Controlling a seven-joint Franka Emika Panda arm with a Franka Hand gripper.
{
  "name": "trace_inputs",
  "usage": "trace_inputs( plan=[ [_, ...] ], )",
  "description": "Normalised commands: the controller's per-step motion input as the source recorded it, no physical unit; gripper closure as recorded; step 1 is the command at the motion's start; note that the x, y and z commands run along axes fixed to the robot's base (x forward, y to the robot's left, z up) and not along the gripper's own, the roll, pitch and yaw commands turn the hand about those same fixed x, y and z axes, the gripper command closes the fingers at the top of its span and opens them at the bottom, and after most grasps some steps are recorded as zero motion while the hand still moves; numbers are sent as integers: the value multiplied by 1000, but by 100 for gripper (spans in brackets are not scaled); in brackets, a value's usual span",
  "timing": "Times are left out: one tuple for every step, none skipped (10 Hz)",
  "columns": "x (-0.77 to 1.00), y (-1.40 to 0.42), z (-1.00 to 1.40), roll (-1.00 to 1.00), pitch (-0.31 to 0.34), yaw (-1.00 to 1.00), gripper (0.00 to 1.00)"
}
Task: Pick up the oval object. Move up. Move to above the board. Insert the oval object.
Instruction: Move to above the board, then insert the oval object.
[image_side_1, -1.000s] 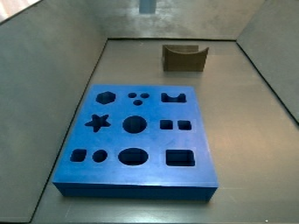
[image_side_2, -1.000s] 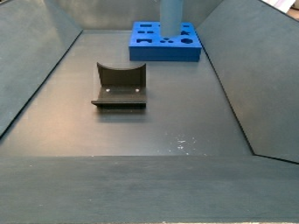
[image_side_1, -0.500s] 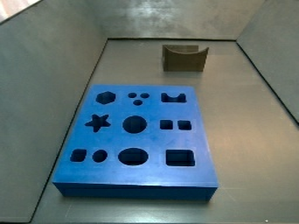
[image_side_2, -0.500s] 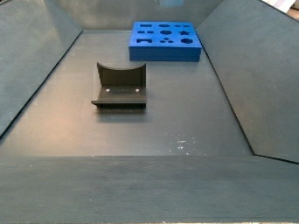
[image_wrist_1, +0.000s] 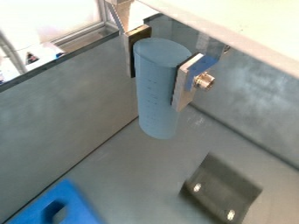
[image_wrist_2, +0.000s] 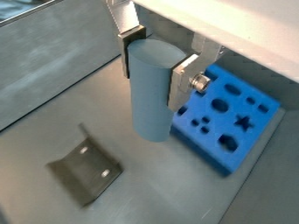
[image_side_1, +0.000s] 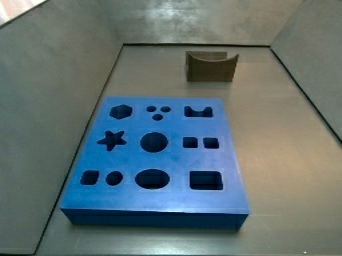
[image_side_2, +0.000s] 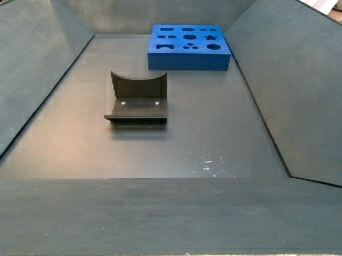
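Pincer (image_wrist_1: 160, 68) gripping one oval object (image_wrist_1: 160, 87), one board (image_side_1: 155, 155), one fixture (image_side_2: 136, 98)

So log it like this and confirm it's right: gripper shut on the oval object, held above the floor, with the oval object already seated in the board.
One thing is wrong: the oval object is not seated in the board. Both wrist views show it clamped in the gripper, hanging above the floor beside the board. In a side view the board's holes are all empty. The rest stands.
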Motion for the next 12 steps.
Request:
trace_inputs(
  plan=[
    [3,-1000,57,-44,24,-2,100],
    [8,-1000,60,-18,31,-2,100],
    [17,-1000,62,-25,44,3,100],
    [35,-1000,62,-6,60,1,100],
    [54,-1000,64,0,71,8,100],
    [74,-1000,65,-2,82,7,100],
    [97,-645,47,10,106,7,100],
    [93,-445,39,22,114,9,100],
    [81,-221,36,34,118,9,100],
    [83,-266,-97,-27,0,0,100],
    [91,-257,-89,-26,4,0,100],
    [43,-314,-134,-41,0,0,100]
  ],
)
